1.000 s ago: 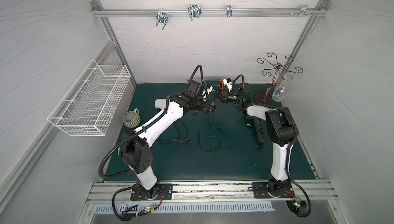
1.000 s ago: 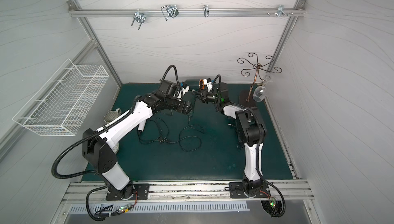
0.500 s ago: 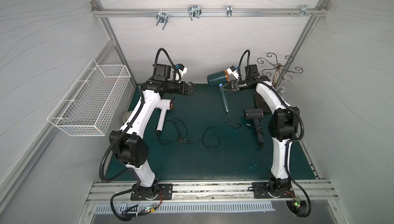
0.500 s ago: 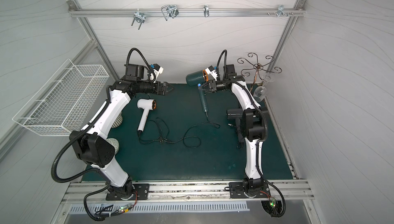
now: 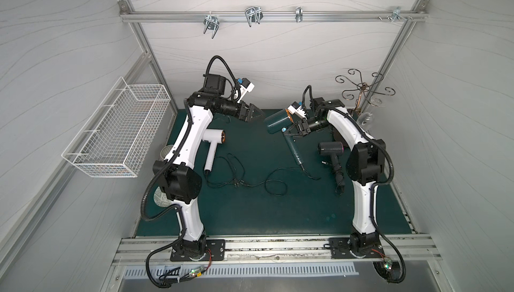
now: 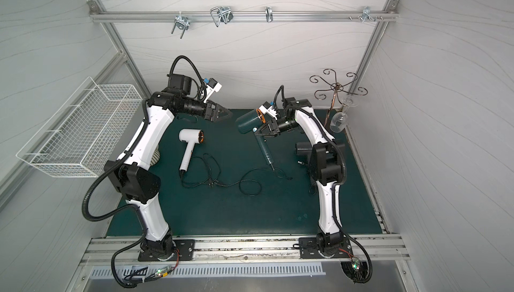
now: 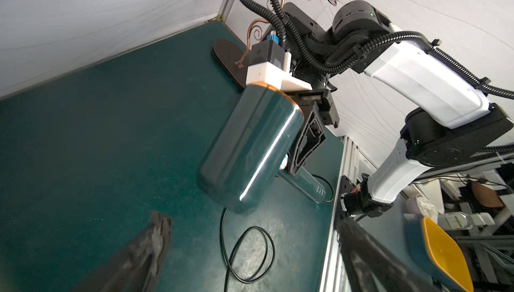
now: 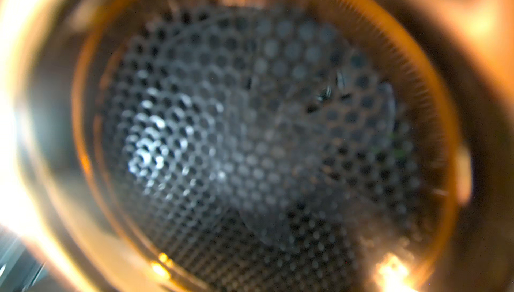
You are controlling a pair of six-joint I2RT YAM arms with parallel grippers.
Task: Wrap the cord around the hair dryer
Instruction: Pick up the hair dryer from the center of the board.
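Holding the teal hair dryer (image 5: 276, 121) up over the mat (image 5: 250, 221), the R gripper (image 5: 288, 134) is pinched narrow on the top of the handle, just under the barrel. The handle slants down; can't tell if its tip touches the mat. The cord (image 7: 273, 249) runs off the handle end and lies in loose loops on the green, none of it wound yet. The L gripper (image 5: 259, 115) hangs spread wide and empty, facing the barrel w/ a gap between.

Step in hand, as I read it: L goes to the barrel to take hold of it, R keeps the dryer steady.
- Later, take the cord close to where it leaves the handle, not at the far loop, so there's less slack to fight.
- Lay turns on the bare handle below R's fingers, so they don't get trapped.
- Keep tension light; a hard pull could twist the dryer in a grip that narrow.
- Watch the plug end: it lies near the cord of the white dryer (image 5: 212, 136) and could snag. The black dryer (image 5: 331, 148) sits beside the R arm, out of the way.

Writing: no brand, label or text readable anywhere. The R wrist view shows only a blurred mesh grille w/ a copper rim.
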